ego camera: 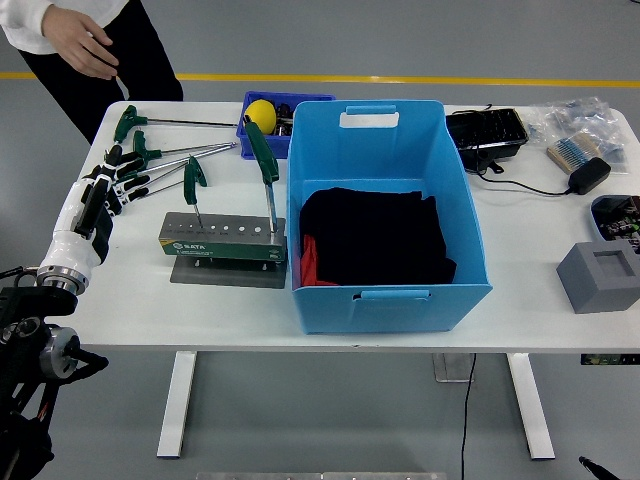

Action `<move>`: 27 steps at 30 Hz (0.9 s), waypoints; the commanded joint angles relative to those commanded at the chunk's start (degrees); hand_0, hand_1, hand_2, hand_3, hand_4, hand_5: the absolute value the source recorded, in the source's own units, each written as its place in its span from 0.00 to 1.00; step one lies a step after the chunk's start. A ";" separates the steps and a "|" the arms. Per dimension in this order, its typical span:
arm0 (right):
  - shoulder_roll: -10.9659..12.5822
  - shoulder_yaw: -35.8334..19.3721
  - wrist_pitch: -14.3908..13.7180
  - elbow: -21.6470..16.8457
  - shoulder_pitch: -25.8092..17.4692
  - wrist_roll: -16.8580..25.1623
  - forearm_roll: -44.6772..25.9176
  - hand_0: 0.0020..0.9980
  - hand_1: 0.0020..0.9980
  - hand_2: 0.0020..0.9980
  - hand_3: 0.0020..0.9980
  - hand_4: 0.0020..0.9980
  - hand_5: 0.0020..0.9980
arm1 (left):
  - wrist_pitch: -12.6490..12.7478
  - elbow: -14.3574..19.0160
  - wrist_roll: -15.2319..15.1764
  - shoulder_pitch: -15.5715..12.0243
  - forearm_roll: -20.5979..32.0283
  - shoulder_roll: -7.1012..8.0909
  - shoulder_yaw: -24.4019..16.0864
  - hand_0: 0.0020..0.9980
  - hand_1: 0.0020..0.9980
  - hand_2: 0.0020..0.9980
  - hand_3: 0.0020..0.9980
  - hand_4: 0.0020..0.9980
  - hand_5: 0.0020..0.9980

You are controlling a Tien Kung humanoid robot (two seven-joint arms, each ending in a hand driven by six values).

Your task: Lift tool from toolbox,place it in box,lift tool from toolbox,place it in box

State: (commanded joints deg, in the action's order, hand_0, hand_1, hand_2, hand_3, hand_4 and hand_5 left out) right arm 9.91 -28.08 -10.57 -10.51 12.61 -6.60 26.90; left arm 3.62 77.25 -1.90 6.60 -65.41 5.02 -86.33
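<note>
1. The left hand hovers at the table's left edge, fingers spread, holding nothing.
2. Two green-handled T-wrenches stand upright in the grey steel tool rack; the nearer wrench is just right of the hand.
3. Big blue plastic box sits right of the rack.

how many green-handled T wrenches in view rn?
4. Two stand upright in the rack: one at its left, one at its right. At least three lie flat on the table behind it. None visible in the blue box.
</note>
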 joint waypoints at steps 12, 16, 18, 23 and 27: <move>0.05 -0.10 0.03 -0.05 0.12 -0.09 0.22 0.62 0.60 0.67 0.57 0.83 0.68 | -0.06 -0.05 0.03 0.03 -0.01 -0.02 0.12 0.71 0.74 0.80 0.75 0.91 0.84; 0.02 -0.64 0.06 -0.08 0.15 -0.32 1.07 0.62 0.60 0.67 0.57 0.83 0.68 | -0.06 -0.09 0.00 0.04 0.18 0.02 0.22 0.71 0.74 0.80 0.75 0.91 0.84; 0.00 -0.89 0.07 -0.08 0.13 -0.42 1.53 0.62 0.60 0.67 0.57 0.83 0.68 | -0.04 -0.18 -0.02 0.02 0.28 0.04 0.26 0.71 0.74 0.80 0.75 0.91 0.84; -0.02 -1.10 0.07 -0.11 -0.05 -0.53 1.87 0.62 0.60 0.67 0.57 0.83 0.69 | -0.02 -0.25 -0.03 -0.19 0.31 0.06 0.34 0.71 0.74 0.80 0.75 0.91 0.84; -0.08 -1.26 0.06 -0.13 -0.22 -0.60 2.13 0.62 0.60 0.67 0.57 0.83 0.69 | 0.00 -0.22 -0.05 -0.29 0.30 0.08 0.42 0.71 0.74 0.80 0.75 0.91 0.84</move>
State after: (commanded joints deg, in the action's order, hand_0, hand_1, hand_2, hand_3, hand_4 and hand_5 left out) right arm 9.83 -29.34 -10.51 -10.64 12.39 -7.20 29.03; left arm 3.62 77.04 -1.94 6.31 -65.10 5.10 -85.91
